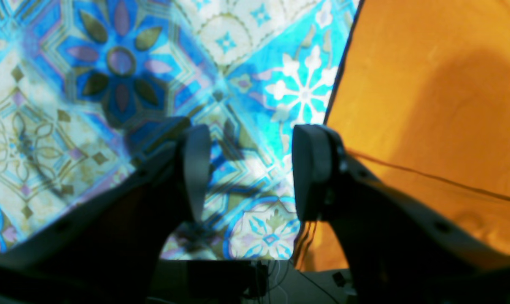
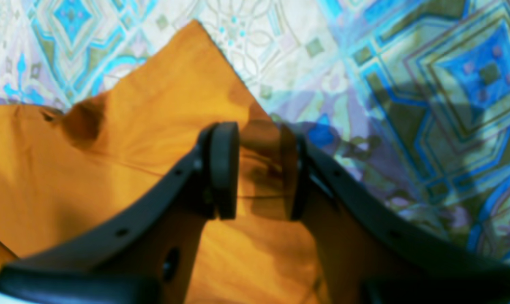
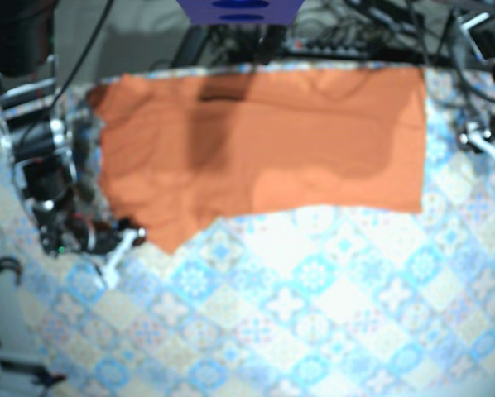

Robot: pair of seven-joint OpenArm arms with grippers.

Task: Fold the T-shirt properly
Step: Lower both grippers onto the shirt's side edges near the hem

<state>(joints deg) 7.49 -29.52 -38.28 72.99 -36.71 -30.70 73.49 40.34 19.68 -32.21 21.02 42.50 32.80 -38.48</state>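
The orange T-shirt [image 3: 264, 149] lies flat across the far half of the table, with a pointed corner [image 3: 166, 245] at its near left. In the right wrist view my right gripper [image 2: 258, 169] stands open, its fingers astride the shirt's [image 2: 111, 160] edge, shaded orange cloth showing in the gap. From above, that gripper [image 3: 125, 241] sits just left of the pointed corner. My left gripper [image 1: 255, 173] is open over the patterned cloth, right beside the straight edge of the shirt [image 1: 428, 105]. A thin seam or crease in the shirt shows beside its right finger. In the base view it [image 3: 477, 139] is off the shirt's right edge.
A blue, white and olive patterned tablecloth [image 3: 314, 314] covers the table. Dark arm hardware and cables [image 3: 40, 182] crowd the left edge, more cables [image 3: 380, 33] run along the back, and a blue object [image 3: 237, 10] hangs at top centre.
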